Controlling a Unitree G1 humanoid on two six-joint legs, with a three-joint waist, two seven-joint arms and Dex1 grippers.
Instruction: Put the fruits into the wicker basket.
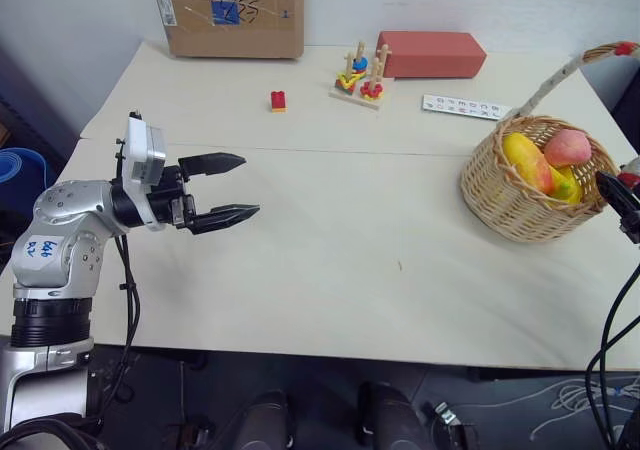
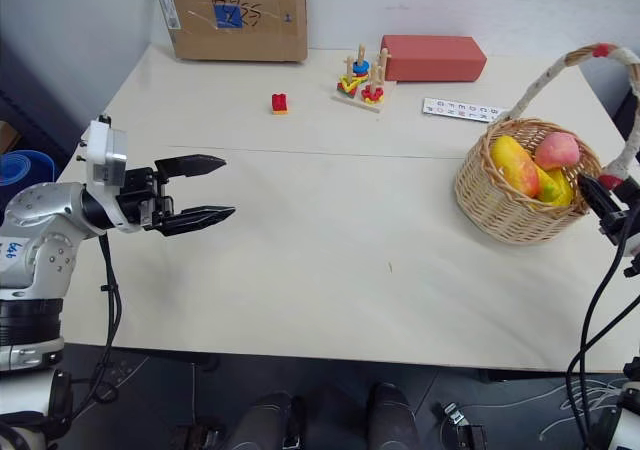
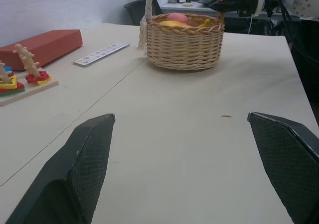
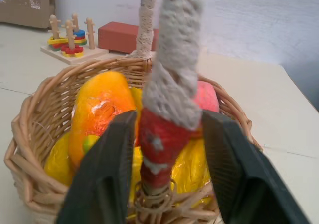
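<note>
Left eye view: left pincer (image 1: 238,184) level, gaping (empty); right pincer (image 4: 167,134) straddles basket handle (image 4: 172,84).

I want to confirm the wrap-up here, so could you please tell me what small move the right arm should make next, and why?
Probably draw the right pincer straight back from the wicker basket. The mango and peach already lie inside, and its fingers straddle the handle's red end with gaps on both sides, so backing off should clear it without tipping the basket.
</note>
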